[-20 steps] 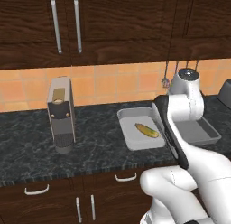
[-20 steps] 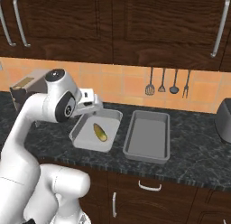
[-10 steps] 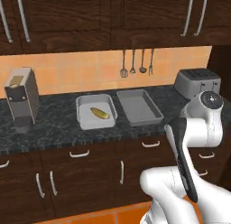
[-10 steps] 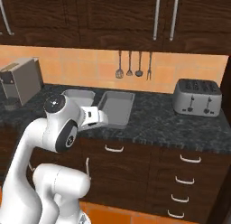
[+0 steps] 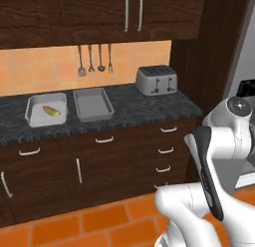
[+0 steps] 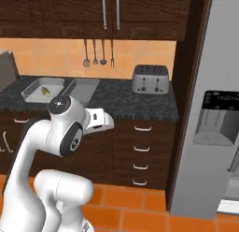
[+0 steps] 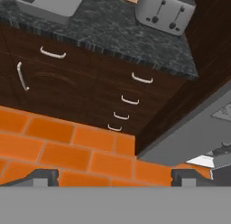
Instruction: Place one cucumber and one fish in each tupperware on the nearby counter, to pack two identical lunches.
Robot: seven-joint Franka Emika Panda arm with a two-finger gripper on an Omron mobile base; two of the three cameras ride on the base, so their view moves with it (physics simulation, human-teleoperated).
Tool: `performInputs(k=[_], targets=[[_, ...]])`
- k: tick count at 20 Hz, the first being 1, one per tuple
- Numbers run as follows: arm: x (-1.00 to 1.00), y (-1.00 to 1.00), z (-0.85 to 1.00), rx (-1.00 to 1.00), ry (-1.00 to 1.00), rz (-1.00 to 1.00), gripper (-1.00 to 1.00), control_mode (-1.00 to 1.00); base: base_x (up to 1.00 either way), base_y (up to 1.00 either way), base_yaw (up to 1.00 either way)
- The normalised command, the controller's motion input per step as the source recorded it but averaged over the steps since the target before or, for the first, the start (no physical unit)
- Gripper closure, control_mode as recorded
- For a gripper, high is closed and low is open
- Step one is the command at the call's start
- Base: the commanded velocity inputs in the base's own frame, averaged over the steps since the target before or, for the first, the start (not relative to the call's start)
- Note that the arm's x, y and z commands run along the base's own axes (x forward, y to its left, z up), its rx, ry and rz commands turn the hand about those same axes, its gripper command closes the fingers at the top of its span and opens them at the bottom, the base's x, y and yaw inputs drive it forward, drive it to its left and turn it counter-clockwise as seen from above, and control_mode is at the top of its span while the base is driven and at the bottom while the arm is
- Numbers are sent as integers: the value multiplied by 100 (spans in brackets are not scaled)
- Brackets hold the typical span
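Note:
Two light-grey tupperware trays sit side by side on the dark counter (image 5: 134, 109). The left tupperware (image 5: 33, 114) (image 6: 31, 92) holds one yellow-green cucumber (image 5: 52, 111) (image 6: 45, 91). The right tupperware (image 5: 93, 103) (image 6: 84, 90) has nothing in it. The fish is out of view. My gripper (image 7: 116, 175) is open, its two dark fingertips (image 7: 44, 175) far apart with nothing between them. It hangs over the orange floor, well away from the trays and facing the drawers. A corner of one tupperware (image 7: 49, 2) shows at the top left of the hand view.
A silver four-slot toaster (image 5: 157, 79) (image 6: 150, 79) (image 7: 164, 11) stands at the counter's right end. Utensils (image 5: 92, 59) hang on the tiled wall. A tall grey fridge (image 6: 219, 109) stands to the right. Drawers with curved handles (image 7: 142, 78) run below the counter, above the orange tile floor (image 7: 67, 151).
The whole picture has shifted: the base has backed away and turned right, so the trays now lie far to the left and the fridge has come into view. The gripper stays open.

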Motion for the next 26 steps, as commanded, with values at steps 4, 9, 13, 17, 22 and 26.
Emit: performInputs(k=[4,9,13,17,22,26], targets=[[0,0,0,0,0,0,-100,100,-3,-100,-20],[0,0,0,0,0,0,-100,100,20,-100,-13],[0,0,0,0,0,0,-100,100,62,-69,6],[0,0,0,0,0,0,-100,100,3,-82,1],[0,0,0,0,0,0,-100,100,5,-100,-8],[0,0,0,0,0,0,-100,100,17,-100,-9]])
